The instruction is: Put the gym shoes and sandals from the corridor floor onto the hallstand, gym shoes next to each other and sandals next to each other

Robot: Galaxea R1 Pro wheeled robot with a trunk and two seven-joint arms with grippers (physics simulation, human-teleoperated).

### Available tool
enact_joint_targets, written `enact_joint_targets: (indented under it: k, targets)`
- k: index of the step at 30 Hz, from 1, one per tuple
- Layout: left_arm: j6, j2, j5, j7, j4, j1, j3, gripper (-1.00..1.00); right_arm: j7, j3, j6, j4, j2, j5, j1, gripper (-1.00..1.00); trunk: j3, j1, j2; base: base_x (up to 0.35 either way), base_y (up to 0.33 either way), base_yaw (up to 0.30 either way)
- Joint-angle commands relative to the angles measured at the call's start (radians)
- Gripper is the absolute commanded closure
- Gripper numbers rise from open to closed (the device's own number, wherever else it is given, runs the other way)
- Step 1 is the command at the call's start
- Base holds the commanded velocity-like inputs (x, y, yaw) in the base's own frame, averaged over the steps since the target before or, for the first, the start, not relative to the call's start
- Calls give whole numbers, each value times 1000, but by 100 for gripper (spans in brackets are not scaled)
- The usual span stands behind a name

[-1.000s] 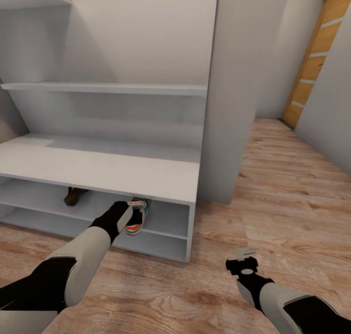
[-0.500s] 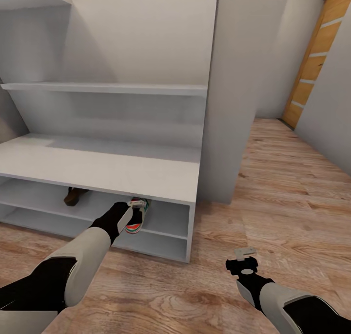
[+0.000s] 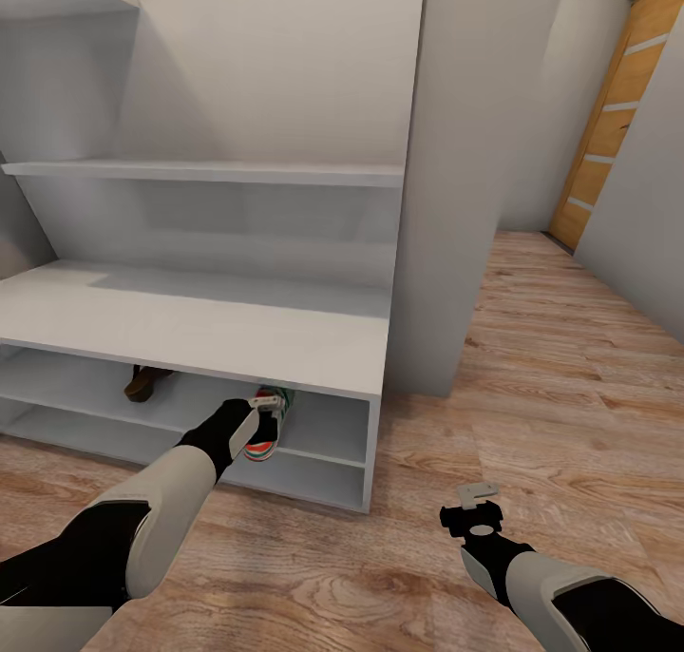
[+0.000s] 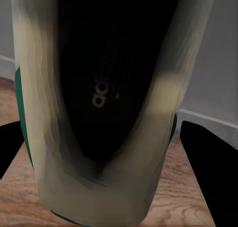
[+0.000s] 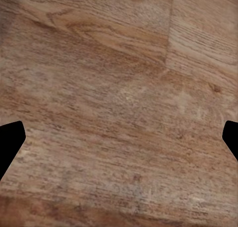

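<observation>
The left gripper is closed on a gym shoe, held at the mouth of the upper compartment of the hallstand. In the left wrist view the shoe is seen between the fingers. A sandal lies deeper in that compartment. The right gripper is spread open over the floor, nothing held.

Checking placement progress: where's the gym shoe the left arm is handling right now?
In the head view, the gym shoe sits at the left gripper, in the upper open compartment of the hallstand, near its right end; a sandal lies further left.
</observation>
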Motion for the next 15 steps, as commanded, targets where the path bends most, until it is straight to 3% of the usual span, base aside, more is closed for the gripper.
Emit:
enact_joint_targets:
  k: [1, 15]
  targets:
    - [2, 0, 9, 8, 4, 0, 4, 100, -1, 7, -7, 4, 0, -6, -2, -100, -1, 0, 0, 0, 0, 0]
    - [-18, 0, 9, 8, 25, 0, 4, 100, -1, 7, -7, 4, 0, -6, -2, -100, -1, 0, 0, 0, 0, 0]
